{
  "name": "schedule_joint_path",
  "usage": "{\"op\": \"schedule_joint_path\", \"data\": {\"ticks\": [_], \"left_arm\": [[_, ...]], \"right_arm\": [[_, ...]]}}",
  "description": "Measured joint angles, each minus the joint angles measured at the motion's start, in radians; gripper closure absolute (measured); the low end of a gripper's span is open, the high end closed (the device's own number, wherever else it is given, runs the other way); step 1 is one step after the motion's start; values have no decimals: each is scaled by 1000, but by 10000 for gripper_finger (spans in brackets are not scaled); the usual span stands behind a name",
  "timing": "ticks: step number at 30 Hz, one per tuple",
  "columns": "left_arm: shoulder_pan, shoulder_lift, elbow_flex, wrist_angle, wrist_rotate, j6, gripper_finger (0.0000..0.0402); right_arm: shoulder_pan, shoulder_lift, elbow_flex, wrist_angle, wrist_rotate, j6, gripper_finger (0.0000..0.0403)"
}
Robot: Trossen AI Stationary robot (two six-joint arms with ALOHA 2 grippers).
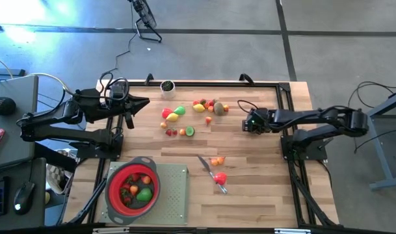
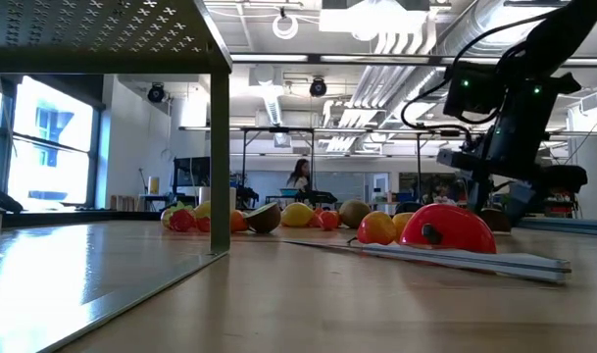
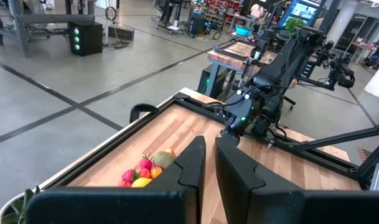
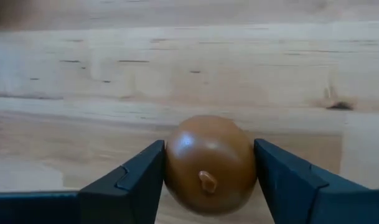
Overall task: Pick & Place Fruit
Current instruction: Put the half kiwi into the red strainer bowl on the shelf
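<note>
The right hand (image 4: 208, 180) is down at the desk (image 1: 263, 175), its two dark fingers (image 4: 130, 180) pressed against either side of a round brown fruit (image 4: 209, 163), so it is pinching that fruit between them. Seen from above, this hand (image 1: 250, 121) sits toward the right part of the desk, a little apart from the cluster of small fruits (image 1: 207, 106) in the middle.

More fruits lie near the knife (image 1: 211, 172) toward the front, and a few sit in the red strainer (image 1: 132, 186) at the front left.

The left hand (image 3: 205, 165) hangs over the left rear of the desk, holding nothing, with its fingers nearly together and only a thin slit between them.
</note>
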Motion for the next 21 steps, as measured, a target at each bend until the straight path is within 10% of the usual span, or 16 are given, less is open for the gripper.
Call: {"op": "schedule_joint_path", "data": {"ticks": [21], "left_arm": [[0,-44,2,9,1,-37,369]], "right_arm": [[2,-174,0,657,-249,-201,189]]}}
